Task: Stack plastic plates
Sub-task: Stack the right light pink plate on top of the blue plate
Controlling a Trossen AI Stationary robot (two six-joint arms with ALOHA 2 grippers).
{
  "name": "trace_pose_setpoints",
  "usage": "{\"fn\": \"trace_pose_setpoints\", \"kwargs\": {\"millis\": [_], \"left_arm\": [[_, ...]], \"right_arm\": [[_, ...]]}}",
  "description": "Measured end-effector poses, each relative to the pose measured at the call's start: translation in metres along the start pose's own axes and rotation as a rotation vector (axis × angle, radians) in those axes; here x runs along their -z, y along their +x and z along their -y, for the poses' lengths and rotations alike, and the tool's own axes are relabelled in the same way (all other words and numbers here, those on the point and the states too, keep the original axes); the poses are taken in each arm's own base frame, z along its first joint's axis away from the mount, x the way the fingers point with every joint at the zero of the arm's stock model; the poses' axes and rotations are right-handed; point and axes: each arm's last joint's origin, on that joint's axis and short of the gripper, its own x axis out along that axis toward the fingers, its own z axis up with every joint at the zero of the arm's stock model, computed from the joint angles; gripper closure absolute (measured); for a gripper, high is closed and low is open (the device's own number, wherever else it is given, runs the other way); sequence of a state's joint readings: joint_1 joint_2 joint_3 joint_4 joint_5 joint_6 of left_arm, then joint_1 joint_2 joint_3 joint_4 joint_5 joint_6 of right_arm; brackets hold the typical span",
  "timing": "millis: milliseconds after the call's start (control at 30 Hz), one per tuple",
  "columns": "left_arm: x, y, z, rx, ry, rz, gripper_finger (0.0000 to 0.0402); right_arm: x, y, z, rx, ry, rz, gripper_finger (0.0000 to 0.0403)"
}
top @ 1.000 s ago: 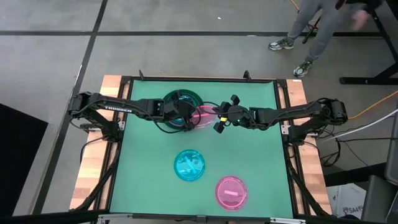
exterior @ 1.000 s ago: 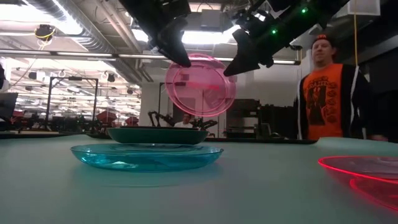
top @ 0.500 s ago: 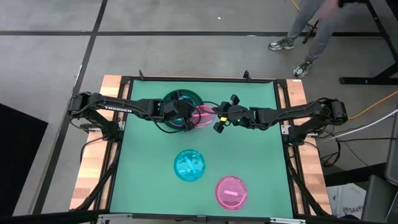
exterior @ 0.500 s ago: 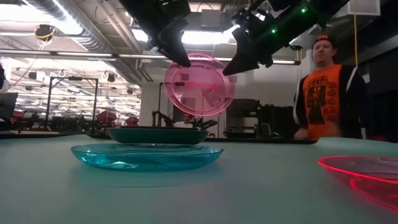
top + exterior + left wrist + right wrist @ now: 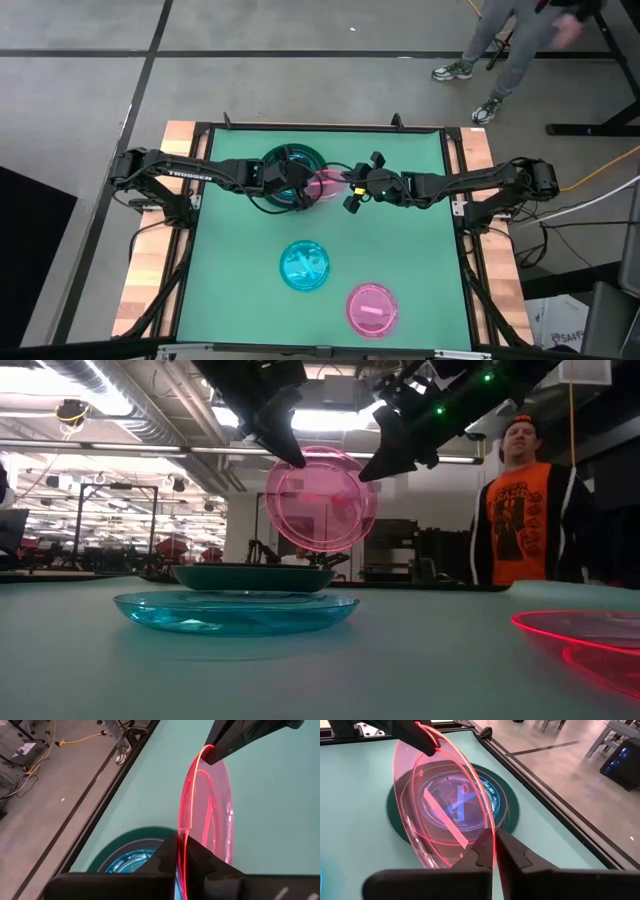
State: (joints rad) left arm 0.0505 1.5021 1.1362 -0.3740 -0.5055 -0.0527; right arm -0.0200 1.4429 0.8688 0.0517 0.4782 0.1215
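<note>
A translucent pink plate [image 5: 320, 498] stands on edge in the air between my two grippers, above the table's middle. My left gripper [image 5: 181, 842] is shut on its rim on one side. My right gripper [image 5: 494, 837] is shut on the opposite rim. Below and behind it, a dark green plate [image 5: 272, 160] rests flat on the table with a smaller cyan plate [image 5: 465, 795] lying in it. Another cyan plate [image 5: 304, 266] and a pink plate [image 5: 372, 308] lie flat nearer the front edge. My left gripper pinches the pink plate's rim [image 5: 184, 827] between its two fingers, slanting down from the table's left side. The plate is lifted clear and stands nearly upright. My right gripper pinches the opposite rim [image 5: 488, 822] between its two fingers, slanting down from the table's right side.
A person in an orange shirt [image 5: 520, 510] stands beyond the table's far right corner. The green mat [image 5: 230, 260] has bare room to the left of the front cyan plate and along the right side.
</note>
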Motion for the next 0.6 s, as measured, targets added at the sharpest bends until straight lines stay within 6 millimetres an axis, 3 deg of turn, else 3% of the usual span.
{"fn": "trace_pose_setpoints", "kwargs": {"millis": [333,600], "left_arm": [[0.0,0.0,0.0,0.001,0.0,0.0,0.0394],[0.0,0.0001,-0.0001,0.001,0.0,0.0,0.0394]], "right_arm": [[-0.0001,0.0,0.0,-0.001,0.002,0.001,0.0347],[-0.0043,-0.0055,0.0015,-0.032,-0.041,0.017,0.0347]]}}
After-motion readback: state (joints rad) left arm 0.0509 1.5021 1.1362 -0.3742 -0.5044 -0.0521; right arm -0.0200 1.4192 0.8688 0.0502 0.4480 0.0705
